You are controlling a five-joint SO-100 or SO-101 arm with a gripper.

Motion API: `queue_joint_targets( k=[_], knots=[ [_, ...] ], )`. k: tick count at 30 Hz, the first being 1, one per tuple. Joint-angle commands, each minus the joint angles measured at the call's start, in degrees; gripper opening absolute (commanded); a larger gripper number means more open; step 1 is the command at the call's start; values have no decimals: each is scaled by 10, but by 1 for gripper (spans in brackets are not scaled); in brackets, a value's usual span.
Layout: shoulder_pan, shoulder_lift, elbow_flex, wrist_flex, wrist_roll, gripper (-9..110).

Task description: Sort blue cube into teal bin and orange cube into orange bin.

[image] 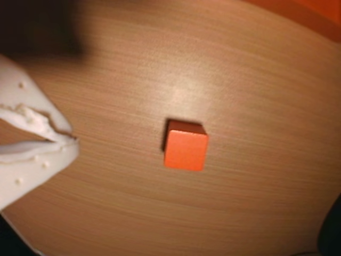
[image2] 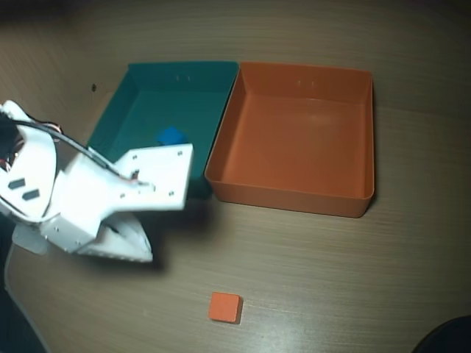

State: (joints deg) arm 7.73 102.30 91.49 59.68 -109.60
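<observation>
Overhead view, blue cube [image2: 171, 136] inside teal bin [image2: 140, 92], orange cube [image2: 224, 307] alone on table [image2: 331, 279], gripper [image: 72, 143] closed, empty.

You have bare table [image2: 331, 279] all around the orange cube [image2: 224, 307] at bottom centre of the overhead view. The orange bin [image2: 364, 140] at upper right stands wide open from above. The arm [image2: 96, 198] at left overhangs the teal bin's [image2: 147, 81] near edge.
</observation>
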Motion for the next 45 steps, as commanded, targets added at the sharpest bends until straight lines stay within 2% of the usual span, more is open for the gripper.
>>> queue_joint_targets(
  k=[1, 5, 12, 17, 25, 40, 45],
  knots=[
    [11, -14, -36, -41, 7, -4],
    [22, -66, -35, -127, 8, 1],
    [52, -160, -35, -272, 1, 25],
    [63, -227, -35, -367, 3, 36],
    [66, -314, -34, -449, -2, 37],
    [57, -370, -25, -449, 4, 37],
    [56, -370, -25, -449, 7, 27]
  ],
)
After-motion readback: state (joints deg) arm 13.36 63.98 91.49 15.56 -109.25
